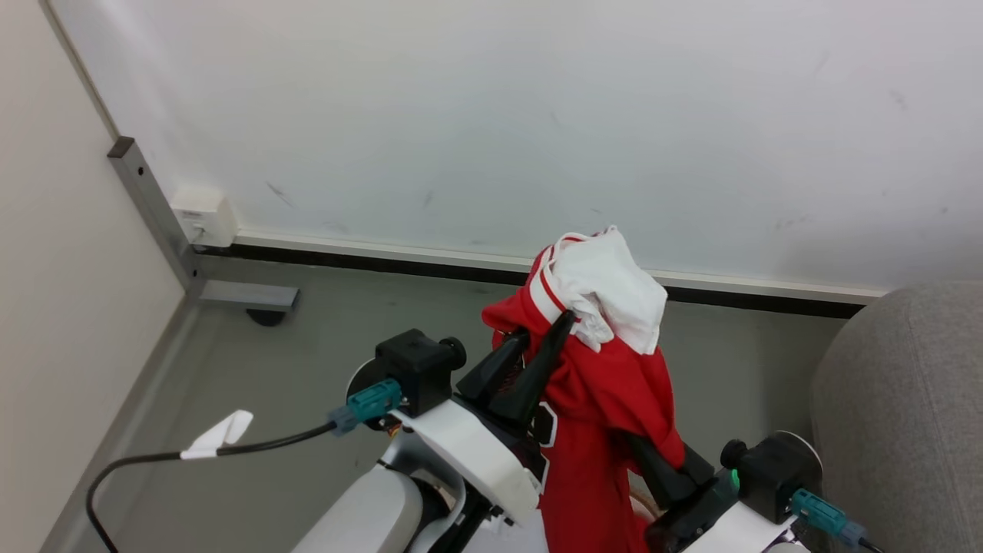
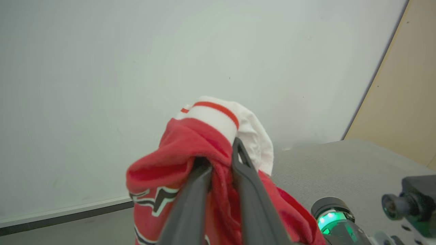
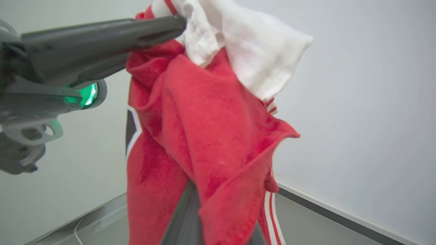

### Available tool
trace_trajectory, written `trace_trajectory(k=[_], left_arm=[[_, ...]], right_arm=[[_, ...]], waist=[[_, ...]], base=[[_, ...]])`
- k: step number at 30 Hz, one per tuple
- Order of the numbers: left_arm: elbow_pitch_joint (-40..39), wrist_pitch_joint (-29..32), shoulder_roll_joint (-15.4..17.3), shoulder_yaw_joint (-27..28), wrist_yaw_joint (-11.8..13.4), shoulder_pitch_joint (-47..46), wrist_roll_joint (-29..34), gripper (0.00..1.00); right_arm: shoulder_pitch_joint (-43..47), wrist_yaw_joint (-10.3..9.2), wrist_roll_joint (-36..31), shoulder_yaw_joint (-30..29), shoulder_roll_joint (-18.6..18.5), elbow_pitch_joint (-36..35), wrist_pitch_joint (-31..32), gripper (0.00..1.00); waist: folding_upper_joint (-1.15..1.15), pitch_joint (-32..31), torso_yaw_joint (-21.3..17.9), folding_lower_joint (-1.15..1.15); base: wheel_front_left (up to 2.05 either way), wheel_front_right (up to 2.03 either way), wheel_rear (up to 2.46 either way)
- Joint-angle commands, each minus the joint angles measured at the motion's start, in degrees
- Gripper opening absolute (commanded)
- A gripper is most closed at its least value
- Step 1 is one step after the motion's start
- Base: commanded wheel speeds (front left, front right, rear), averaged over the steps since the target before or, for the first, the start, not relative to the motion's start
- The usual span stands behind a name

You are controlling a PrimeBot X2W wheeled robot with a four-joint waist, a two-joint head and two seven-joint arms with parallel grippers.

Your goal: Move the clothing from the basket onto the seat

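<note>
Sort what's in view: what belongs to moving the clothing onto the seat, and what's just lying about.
Job: the clothing; left claw and right claw, both on it; grey seat.
Lying about: black cable with white tag; white wall box; grey metal post.

Red clothing (image 1: 607, 384) swallows the fingertips of the right gripper (image 1: 643, 453), and the garment's lower part runs off the picture's bottom edge. Folds hide most of the black lettering (only fragments show). On the right, the grey seat (image 1: 898, 415) is cropped by the frame, as is the black cable (image 1: 153, 458) at near left.
</note>
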Motion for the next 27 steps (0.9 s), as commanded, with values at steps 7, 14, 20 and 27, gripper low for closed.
trace_trajectory(k=[7, 14, 20, 27], left_arm=[[-0.5, -1.1, 0.3, -1.7, -1.1, 0.3, 0.9, 1.00], [-2.9, -1.9, 0.7, -3.2, -1.5, 0.8, 1.4, 1.00], [-4.1, -3.7, 2.6, -2.7, -1.2, 0.8, 2.7, 1.00], [-2.8, -7.2, 4.8, -2.3, -1.4, -0.2, 4.9, 1.00]], right_arm=[[2.7, -0.12, -0.2, -3.2, -0.4, -1.9, 0.0, 0.00], [2.5, -0.12, -0.6, -6.8, -1.2, -3.3, 0.0, 0.00], [1.7, -0.12, -1.6, -10.8, -2.7, -5.8, 0.0, 0.00], [2.6, -0.12, -2.6, -17.4, -4.5, -10.5, 0.0, 0.00]], waist=[[0.00, 0.5, -3.0, 0.00], [0.00, 1.5, -7.6, 0.00], [0.00, 3.8, -15.2, 0.00], [0.00, 7.5, -25.7, 0.00]], base=[[0.00, 0.00, 0.00], [0.00, 0.00, 0.00], [0.00, 0.00, 0.00], [0.00, 0.00, 0.00]])
